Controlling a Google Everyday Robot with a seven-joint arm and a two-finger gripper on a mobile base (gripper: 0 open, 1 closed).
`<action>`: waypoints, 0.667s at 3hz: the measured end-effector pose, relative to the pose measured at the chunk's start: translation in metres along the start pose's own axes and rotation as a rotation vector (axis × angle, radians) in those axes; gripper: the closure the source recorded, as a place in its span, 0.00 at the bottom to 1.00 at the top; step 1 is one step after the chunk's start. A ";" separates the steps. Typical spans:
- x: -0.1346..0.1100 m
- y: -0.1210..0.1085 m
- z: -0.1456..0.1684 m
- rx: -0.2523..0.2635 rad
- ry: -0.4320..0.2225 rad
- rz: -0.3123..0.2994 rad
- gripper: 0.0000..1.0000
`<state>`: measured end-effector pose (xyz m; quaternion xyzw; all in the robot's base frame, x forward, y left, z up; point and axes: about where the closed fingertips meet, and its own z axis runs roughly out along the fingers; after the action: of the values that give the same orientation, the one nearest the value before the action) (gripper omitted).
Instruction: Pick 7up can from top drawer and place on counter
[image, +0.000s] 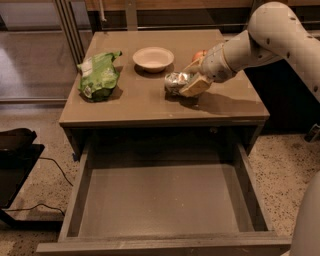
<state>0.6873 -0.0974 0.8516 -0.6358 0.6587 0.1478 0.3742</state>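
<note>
The 7up can (176, 82), silver-white and dented, lies on the counter (145, 102) right of the middle. My gripper (189, 82) reaches in from the right and its tan fingers (196, 87) are around the can, which rests on or just above the counter. The top drawer (160, 205) is pulled fully out below the counter and its flat bottom holds nothing.
A green chip bag (99, 75) lies at the counter's left. A white bowl (153, 58) stands at the back middle. A red-orange round object (199, 54) peeks from behind my arm. A dark object with a cable (17, 155) sits on the floor at left.
</note>
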 end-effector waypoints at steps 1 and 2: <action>0.000 0.000 0.000 0.000 0.000 0.000 0.12; 0.000 0.000 0.000 0.000 0.000 0.000 0.00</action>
<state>0.6874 -0.0974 0.8516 -0.6358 0.6587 0.1478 0.3741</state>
